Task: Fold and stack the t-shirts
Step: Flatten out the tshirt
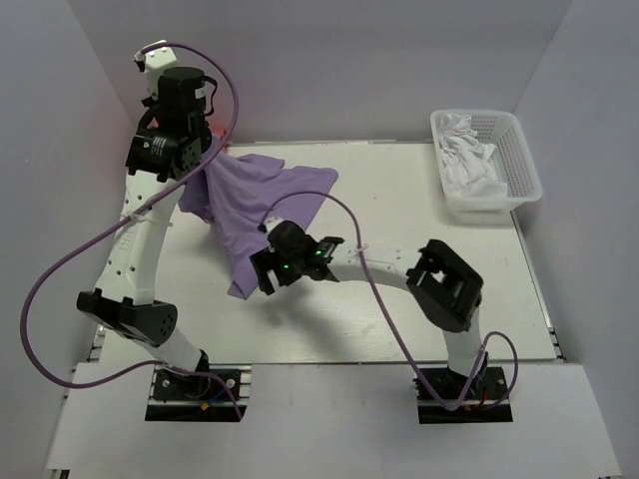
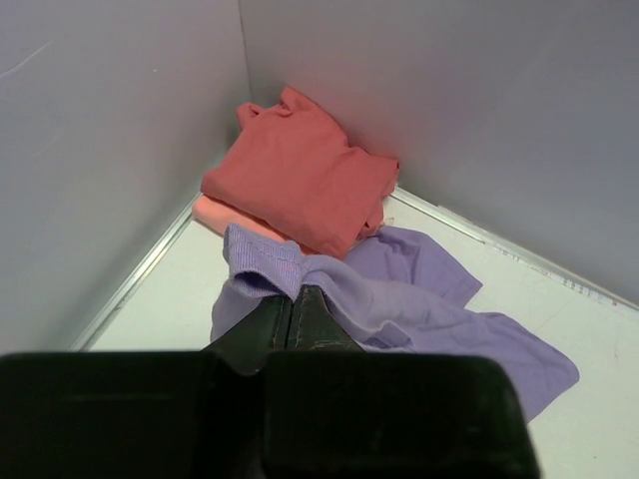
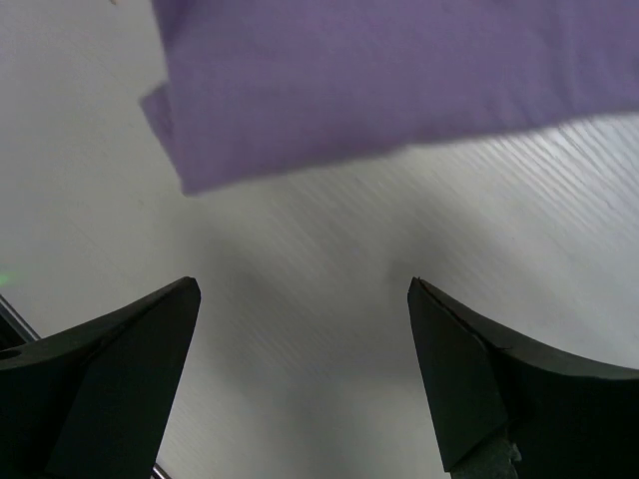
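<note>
Left jaws clamp a bunched edge of the purple shirt (image 2: 419, 299), draped just in front of the red shirt (image 2: 300, 175); right jaws stand apart, close to the purple shirt. The thin pinch may slip, or dragged cloth rumple the red shirt.

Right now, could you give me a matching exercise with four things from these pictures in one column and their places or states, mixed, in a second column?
Things:
1. purple shirt
2. red shirt
3. basket
4. right end effector

States:
A. open, over the bare table
B. folded, in the far left corner
C. pinched by the left end effector
D. holds white cloth

Pairs: 1-C, 2-B, 3-D, 4-A
</note>
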`<state>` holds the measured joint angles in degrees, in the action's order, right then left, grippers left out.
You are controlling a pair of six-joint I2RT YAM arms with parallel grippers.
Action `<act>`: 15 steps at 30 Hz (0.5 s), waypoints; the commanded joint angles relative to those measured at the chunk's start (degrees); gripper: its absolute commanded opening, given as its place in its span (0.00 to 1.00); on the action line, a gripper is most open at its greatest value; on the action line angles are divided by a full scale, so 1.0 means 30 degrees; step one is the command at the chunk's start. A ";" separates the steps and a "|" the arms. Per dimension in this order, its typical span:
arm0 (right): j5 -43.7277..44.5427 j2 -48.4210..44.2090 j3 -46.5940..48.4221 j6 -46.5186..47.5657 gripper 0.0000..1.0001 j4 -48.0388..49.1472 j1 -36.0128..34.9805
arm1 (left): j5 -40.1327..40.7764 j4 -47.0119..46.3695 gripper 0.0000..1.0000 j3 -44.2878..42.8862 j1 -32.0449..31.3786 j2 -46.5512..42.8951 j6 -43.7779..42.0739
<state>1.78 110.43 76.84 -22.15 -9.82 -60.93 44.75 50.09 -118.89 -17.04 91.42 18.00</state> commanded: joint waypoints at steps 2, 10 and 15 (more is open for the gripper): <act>0.1804 0.2501 0.4059 -0.0612 0.90 -0.0032 -0.1165 | -0.0269 -0.0406 0.00 -0.0682 0.0025 -0.0326 -0.0170; 0.6697 0.6752 1.0095 -0.1609 0.90 -0.4634 -0.2717 | -0.0445 -0.0406 0.00 -0.0506 0.0025 -0.0502 -0.0375; 0.9045 0.8070 1.0597 -0.2489 0.77 -0.5280 -0.2895 | -0.0853 -0.0756 0.00 0.0050 0.0025 -0.1056 -0.0375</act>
<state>21.67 132.86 106.02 -26.92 -22.00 -69.78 43.29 49.93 -118.80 -17.04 91.39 17.39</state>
